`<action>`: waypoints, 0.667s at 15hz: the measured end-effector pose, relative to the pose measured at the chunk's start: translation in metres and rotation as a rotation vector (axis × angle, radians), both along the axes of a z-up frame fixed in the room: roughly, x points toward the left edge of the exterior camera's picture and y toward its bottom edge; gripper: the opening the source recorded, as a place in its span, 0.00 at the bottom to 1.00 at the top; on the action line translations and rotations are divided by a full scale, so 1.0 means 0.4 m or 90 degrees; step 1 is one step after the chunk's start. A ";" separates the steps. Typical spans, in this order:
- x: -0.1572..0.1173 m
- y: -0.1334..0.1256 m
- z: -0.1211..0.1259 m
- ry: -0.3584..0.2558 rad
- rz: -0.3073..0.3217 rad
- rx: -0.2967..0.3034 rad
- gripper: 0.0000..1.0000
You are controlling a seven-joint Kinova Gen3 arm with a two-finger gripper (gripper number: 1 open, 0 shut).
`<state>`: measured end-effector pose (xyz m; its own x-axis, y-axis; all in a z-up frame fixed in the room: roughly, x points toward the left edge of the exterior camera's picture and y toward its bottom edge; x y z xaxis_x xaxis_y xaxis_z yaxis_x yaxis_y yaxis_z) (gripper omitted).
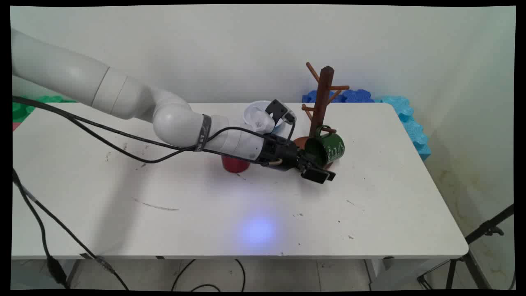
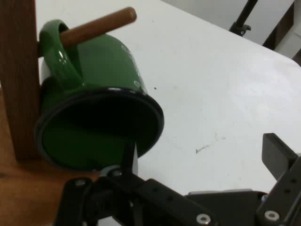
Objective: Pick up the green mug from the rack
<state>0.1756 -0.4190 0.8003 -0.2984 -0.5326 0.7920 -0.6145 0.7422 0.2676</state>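
Hanging by its handle on a low peg of the wooden mug tree point(image 1: 321, 102), a green enamel mug point(image 1: 326, 149) tilts w/ its dark-rimmed mouth toward the tool point(image 1: 315, 172). Tool sits low over the white counter point(image 1: 370, 213), just at the mug's 7 o'clock in main view, arm reaching in from 9–10 o'clock w/ black cables point(image 1: 102, 137) draped along it.

Hand view: peg point(image 2: 96, 27) passes through the mug's point(image 2: 101, 110) handle loop; tree's post point(image 2: 19, 80) stands at 9 o'clock, its base filling the 7 o'clock corner. Tool point(image 2: 197, 169) is spread wide: one finger point(image 2: 129, 157) stands right at the mug's rim on the lower side (touching or just clear, can't tell), the other is well apart at 4 o'clock over bare counter point(image 2: 211, 94). Nothing gripped between them.

Around it in main view: a red cup point(image 1: 235, 163) is partly hidden behind the wrist, at the tool's 9 o'clock. A white cup-like item point(image 1: 257, 115) lies tipped behind the wrist, toward 11 o'clock. Blue foam pieces point(image 1: 407, 119) line the counter's far-right edge by the wall; green foam point(image 1: 24, 107) shows at far left. A black stand's legs point(image 1: 476, 242) are on the floor at 4 o'clock.
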 end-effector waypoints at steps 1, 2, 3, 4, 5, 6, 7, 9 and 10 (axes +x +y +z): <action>-0.002 -0.005 -0.002 0.003 0.003 -0.001 1.00; -0.004 -0.010 -0.005 0.007 0.006 -0.003 1.00; -0.006 -0.015 -0.007 0.010 0.009 -0.005 1.00; -0.009 -0.019 -0.010 0.012 0.010 -0.007 1.00; -0.012 -0.024 -0.013 0.014 0.012 -0.008 1.00; -0.015 -0.028 -0.017 0.016 0.014 -0.010 1.00; -0.017 -0.033 -0.021 0.016 0.015 -0.011 1.00; -0.023 -0.042 -0.031 0.018 0.019 -0.013 1.00; -0.025 -0.046 -0.036 0.018 0.019 -0.014 1.00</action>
